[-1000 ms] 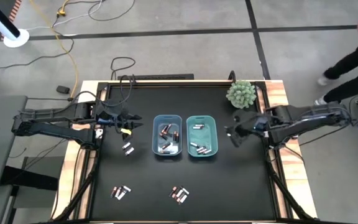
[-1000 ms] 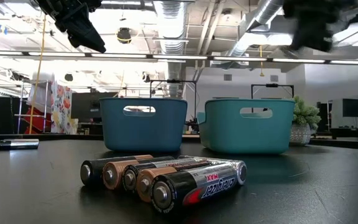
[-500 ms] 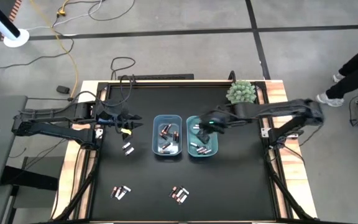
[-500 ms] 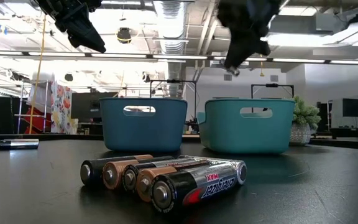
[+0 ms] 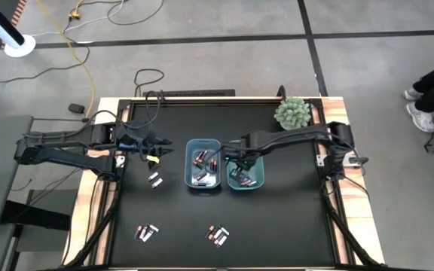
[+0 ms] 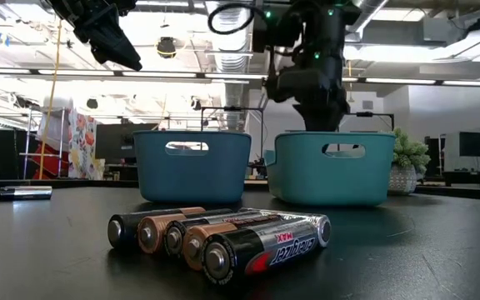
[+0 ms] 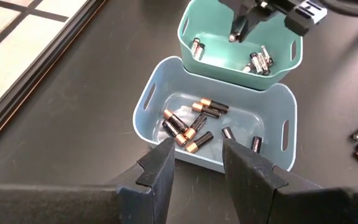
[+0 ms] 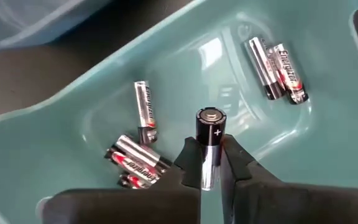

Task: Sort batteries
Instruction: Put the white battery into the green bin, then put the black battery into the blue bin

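Right gripper (image 8: 211, 163): fingers nipped narrowly on one silver-and-black battery (image 8: 208, 146), held across its lower body, plus-marked end pointing away from the wrist.
Where it hangs: over the teal bin (image 5: 256, 181); directly beneath and ahead of the fingers lie several silvery cells (image 8: 143, 163) on the bin floor.
Left gripper (image 7: 194, 163): jaws partly apart, nothing between them, poised above and short of the blue bin (image 7: 146, 113), which holds the copper-ended cells (image 7: 190, 127).
Loose batteries: two smaller groups on the table, and a row of five (image 6: 223, 237) well apart from both grippers.
Handling: a small rigid cylinder, probably dense for its size; the smooth sleeve is likely slippery and it will roll on a flat surface.
Where to grip: across the middle of the body, pads square to the axis, not on the end caps.
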You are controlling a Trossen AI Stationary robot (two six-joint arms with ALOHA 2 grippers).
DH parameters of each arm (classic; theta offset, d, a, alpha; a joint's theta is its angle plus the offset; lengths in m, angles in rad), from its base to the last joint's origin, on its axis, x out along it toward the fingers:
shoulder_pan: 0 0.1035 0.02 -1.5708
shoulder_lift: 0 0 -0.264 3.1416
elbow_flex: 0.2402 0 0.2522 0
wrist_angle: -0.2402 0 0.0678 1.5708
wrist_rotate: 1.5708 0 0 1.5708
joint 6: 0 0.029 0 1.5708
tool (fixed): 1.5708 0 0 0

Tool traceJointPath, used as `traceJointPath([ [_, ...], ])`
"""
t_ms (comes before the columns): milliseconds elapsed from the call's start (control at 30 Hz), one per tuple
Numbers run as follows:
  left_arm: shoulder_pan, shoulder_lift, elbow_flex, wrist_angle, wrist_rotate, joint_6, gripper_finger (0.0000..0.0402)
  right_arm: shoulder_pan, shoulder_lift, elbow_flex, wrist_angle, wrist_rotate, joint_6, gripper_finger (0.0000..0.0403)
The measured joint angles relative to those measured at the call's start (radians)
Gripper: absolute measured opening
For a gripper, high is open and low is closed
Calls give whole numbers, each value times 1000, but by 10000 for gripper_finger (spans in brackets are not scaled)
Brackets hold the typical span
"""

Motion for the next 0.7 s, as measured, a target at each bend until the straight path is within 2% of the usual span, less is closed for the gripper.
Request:
traceJointPath([
  [700,0,0,0,0,0,0,130,15,-47,0,-11,-2,-12,186],
])
